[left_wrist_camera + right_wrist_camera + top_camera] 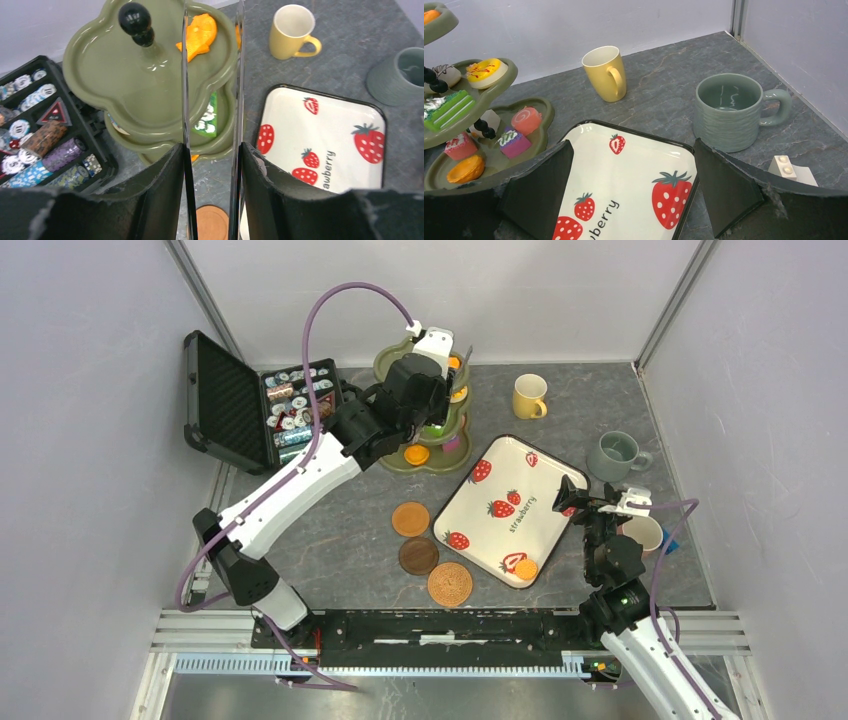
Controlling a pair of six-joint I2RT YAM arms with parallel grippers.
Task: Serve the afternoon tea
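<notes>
Hovering over stand point(145, 95), left tool point(438, 358) part-open, empty; right tool point(631, 187) wide. Cakes judged light, slippery; sides to be pinched.

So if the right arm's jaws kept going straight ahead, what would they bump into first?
Probably the back wall, lying straight ahead of the open right gripper; how far is unclear.

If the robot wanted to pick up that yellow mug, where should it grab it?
Probably from above, pinching the rim wall: the yellow mug stands upright, mouth open and empty. Its handle points to the right, so gripping the handle from there could also work.
</notes>
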